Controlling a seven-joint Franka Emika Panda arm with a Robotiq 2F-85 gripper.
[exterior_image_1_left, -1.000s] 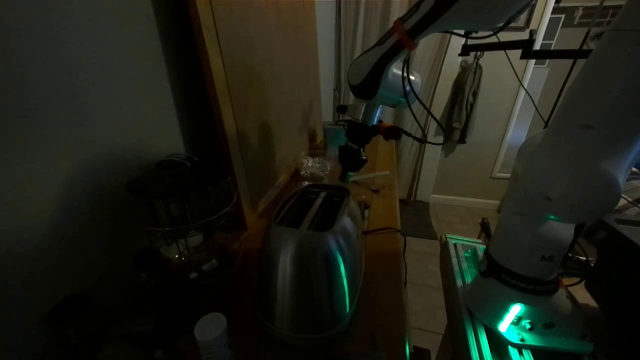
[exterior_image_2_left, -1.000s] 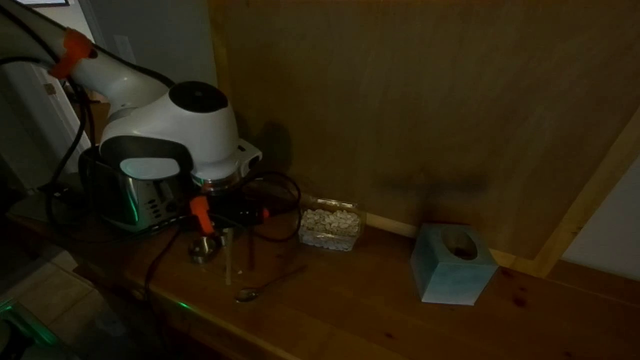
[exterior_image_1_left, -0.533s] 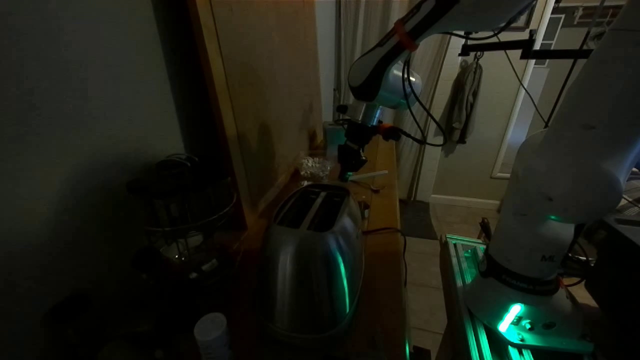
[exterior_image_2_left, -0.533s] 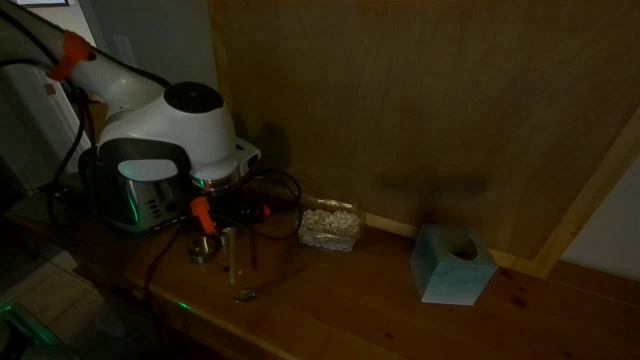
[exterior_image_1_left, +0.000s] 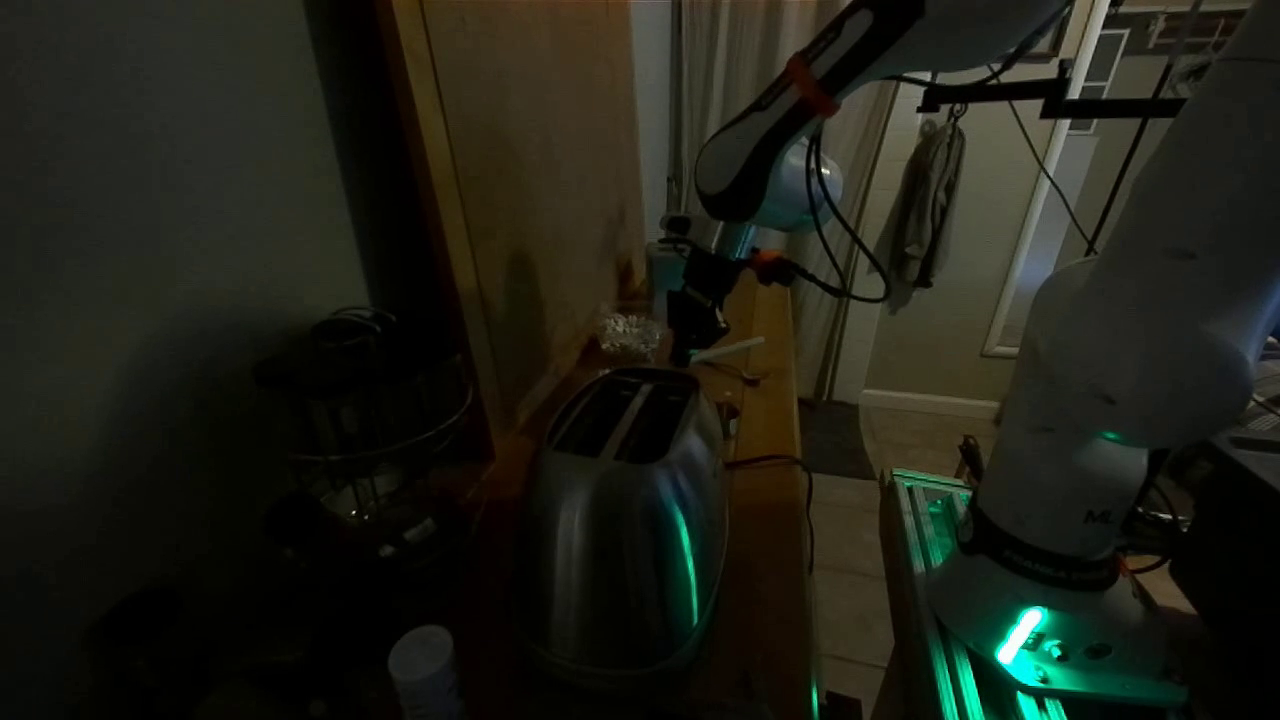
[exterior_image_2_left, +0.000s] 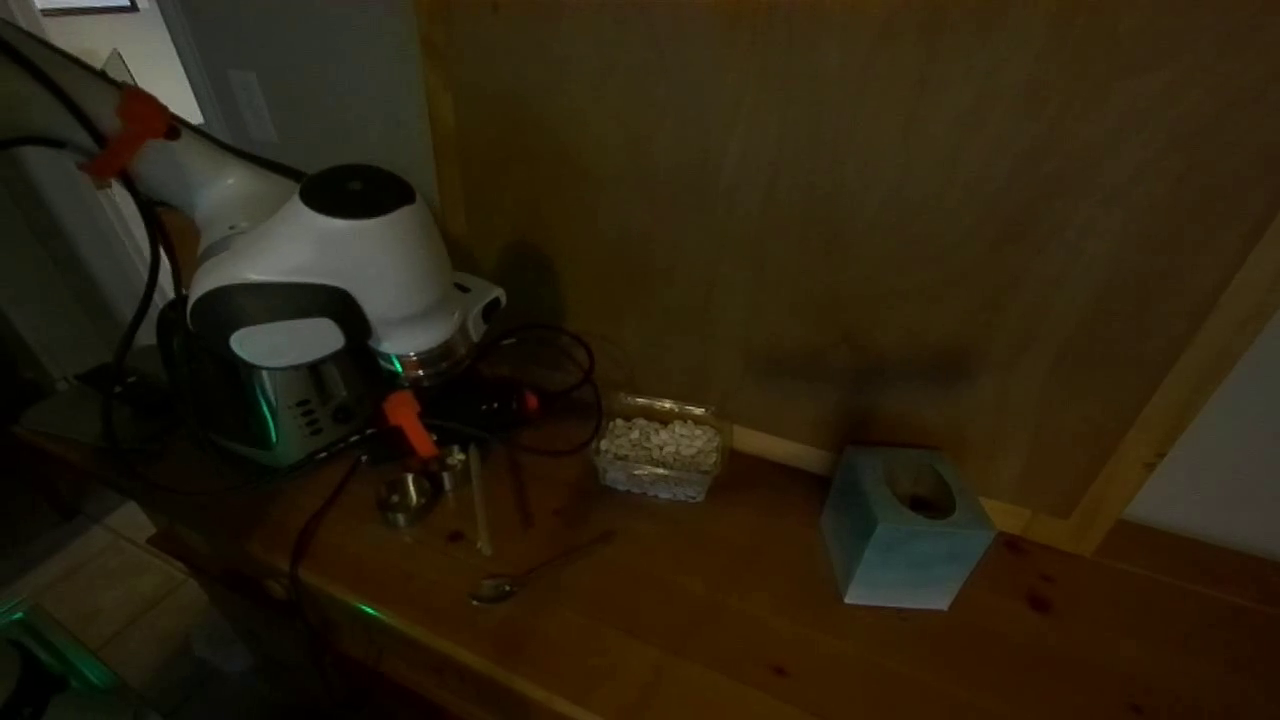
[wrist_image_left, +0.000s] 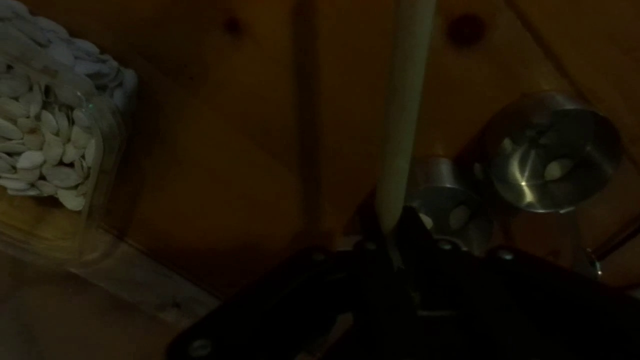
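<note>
My gripper (wrist_image_left: 392, 227) is shut on a pale, slender stick (wrist_image_left: 407, 95), which juts out from the fingertips in the wrist view. In both exterior views the stick (exterior_image_1_left: 730, 350) (exterior_image_2_left: 481, 510) is held above the wooden counter. Just beside the fingers, a small metal cup (wrist_image_left: 440, 172) holds a few pale seeds and is partly hidden by the gripper. Farther right sits a larger metal cup (wrist_image_left: 555, 155) with one seed inside. A clear container (exterior_image_2_left: 660, 455) filled with whitish seeds (wrist_image_left: 47, 145) stands against the back board. Dim light obscures the finger pads.
Close to the arm stands a metal toaster (exterior_image_1_left: 625, 540). A spoon (exterior_image_2_left: 497, 590) lies on the counter (exterior_image_2_left: 700, 640), and a blue tissue box (exterior_image_2_left: 905, 540) is farther along. A dark cord (exterior_image_2_left: 310, 520) hangs over the front edge. A wooden board (exterior_image_2_left: 850, 200) rises behind.
The gripper has shifted slightly toward the back board and tilted, carrying the stick along. The stick's free end has swung away from the counter's front edge. Cups, container and spoon stay put.
</note>
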